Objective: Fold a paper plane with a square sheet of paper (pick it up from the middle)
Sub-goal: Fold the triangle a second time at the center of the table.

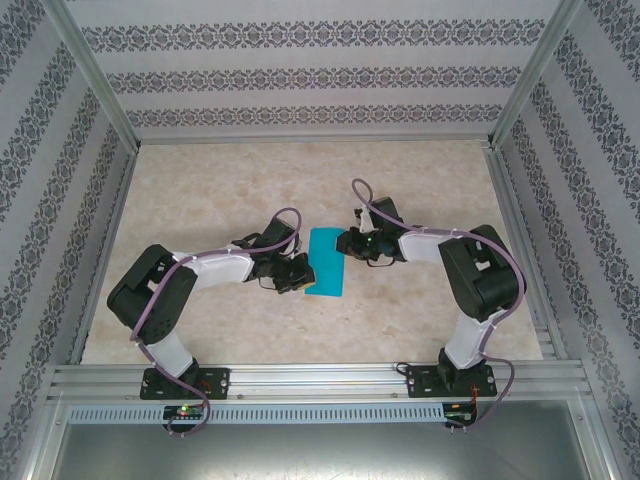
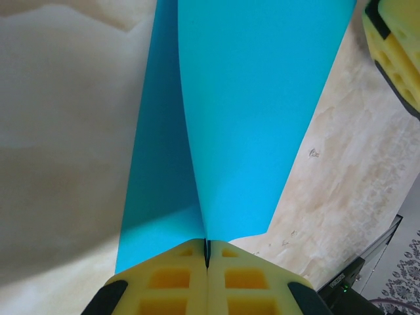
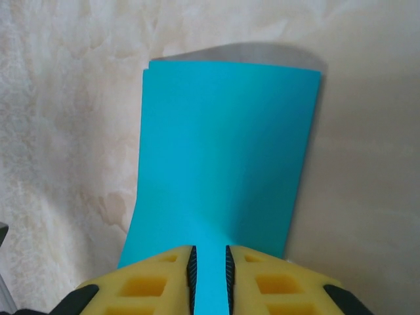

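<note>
The teal-blue square sheet of paper [image 1: 326,262] lies folded over into a narrow rectangle in the middle of the table. My left gripper [image 1: 298,275] is shut on its left edge; in the left wrist view the yellow pads [image 2: 177,282] press together on the paper [image 2: 249,118], which rises from them as two layers. My right gripper [image 1: 345,245] is at the sheet's right edge. In the right wrist view its jaws [image 3: 209,262] stand a narrow gap apart, with the paper [image 3: 223,151] showing in the gap and buckling slightly toward the right jaw.
The marble-patterned table [image 1: 200,200] is enclosed by patterned walls and metal posts [image 1: 90,70]. A metal rail [image 1: 320,380] runs along the near edge by the arm bases. A yellow finger [image 2: 394,52] of the right gripper shows at the top right of the left wrist view.
</note>
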{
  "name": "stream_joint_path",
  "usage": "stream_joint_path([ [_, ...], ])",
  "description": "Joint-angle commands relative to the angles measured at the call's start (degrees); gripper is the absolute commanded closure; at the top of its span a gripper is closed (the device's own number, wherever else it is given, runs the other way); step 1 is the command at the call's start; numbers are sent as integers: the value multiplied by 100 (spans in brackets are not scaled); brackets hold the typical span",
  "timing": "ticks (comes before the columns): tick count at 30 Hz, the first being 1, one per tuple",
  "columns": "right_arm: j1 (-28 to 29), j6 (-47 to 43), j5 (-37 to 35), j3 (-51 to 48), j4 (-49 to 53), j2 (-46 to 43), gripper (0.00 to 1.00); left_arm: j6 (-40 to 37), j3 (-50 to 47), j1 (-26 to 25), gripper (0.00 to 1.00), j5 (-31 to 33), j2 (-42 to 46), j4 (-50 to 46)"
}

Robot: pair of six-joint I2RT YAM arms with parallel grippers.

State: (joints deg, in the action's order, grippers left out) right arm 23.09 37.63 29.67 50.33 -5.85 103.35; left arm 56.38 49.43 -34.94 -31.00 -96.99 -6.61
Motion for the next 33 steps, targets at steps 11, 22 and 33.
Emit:
stream_joint_path([
  [11, 124, -211, 180, 261, -4, 414, 83, -136, 545, -66, 92, -110, -309, -20],
  [22, 138, -348, 151, 276, 111, 467, 84, -214, 972, -66, 92, -251, -627, -111],
  [33, 128, -345, 232, 253, 57, 445, 85, -373, 1642, -39, 92, -187, -1117, -286],
])
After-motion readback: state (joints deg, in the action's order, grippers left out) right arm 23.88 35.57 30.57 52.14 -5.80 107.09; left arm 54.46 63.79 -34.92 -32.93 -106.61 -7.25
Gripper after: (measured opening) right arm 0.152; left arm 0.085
